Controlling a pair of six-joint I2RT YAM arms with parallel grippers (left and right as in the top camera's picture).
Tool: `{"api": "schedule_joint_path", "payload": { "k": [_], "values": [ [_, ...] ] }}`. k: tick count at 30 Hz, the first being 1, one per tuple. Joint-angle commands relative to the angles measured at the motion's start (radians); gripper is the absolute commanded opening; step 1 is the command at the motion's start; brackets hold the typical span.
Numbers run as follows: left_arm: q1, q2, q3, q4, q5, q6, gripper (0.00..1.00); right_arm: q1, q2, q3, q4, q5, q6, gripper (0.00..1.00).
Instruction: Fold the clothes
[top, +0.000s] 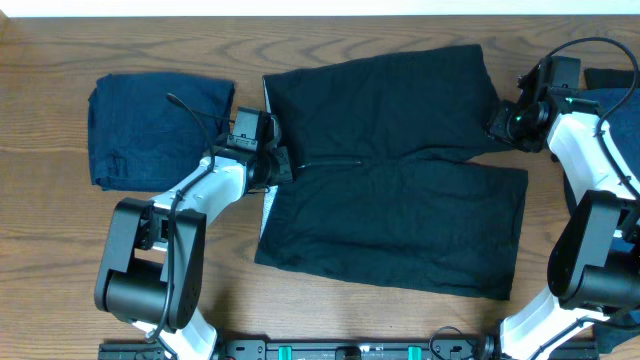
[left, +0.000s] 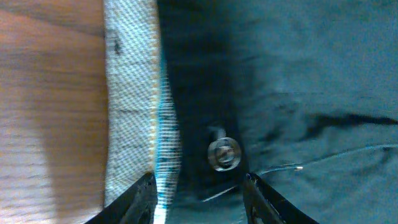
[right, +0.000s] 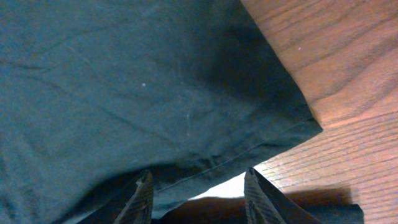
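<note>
Black garment (top: 400, 200) flat at table (top: 50, 230) centre, long axis left-right: pale-edged waistband (left: 134, 93) points left, legs right. Left gripper (left: 199, 186) over waistband, jaws apart, empty. Right gripper (right: 198, 186) over far leg hem, jaws apart, empty. Folded navy garment (top: 150, 130) far left.

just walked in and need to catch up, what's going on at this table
A robot is partway through folding laundry. A black garment lies spread flat on the table. The left gripper is at its pale-lined left edge and the right gripper at its right hem, both with jaws open, gripping nothing. A navy garment lies folded on the left.
</note>
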Motion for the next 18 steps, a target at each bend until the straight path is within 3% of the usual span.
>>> {"api": "schedule_joint_path", "payload": {
  "k": [1, 8, 14, 18],
  "values": [
    [-0.002, 0.014, 0.002, 0.009, 0.082, -0.005, 0.47, 0.019, -0.005, 0.007, 0.000, -0.009, -0.013, 0.46],
    [-0.002, 0.014, 0.002, 0.005, 0.082, -0.005, 0.47, 0.039, -0.005, 0.007, -0.004, -0.008, -0.013, 0.46],
    [-0.002, 0.014, 0.002, 0.007, 0.080, -0.005, 0.41, 0.042, -0.005, 0.007, -0.013, -0.004, -0.021, 0.46],
    [-0.002, 0.013, 0.002, 0.016, 0.080, -0.005, 0.25, 0.042, -0.005, 0.007, -0.016, 0.002, -0.044, 0.45]
  ]
}}
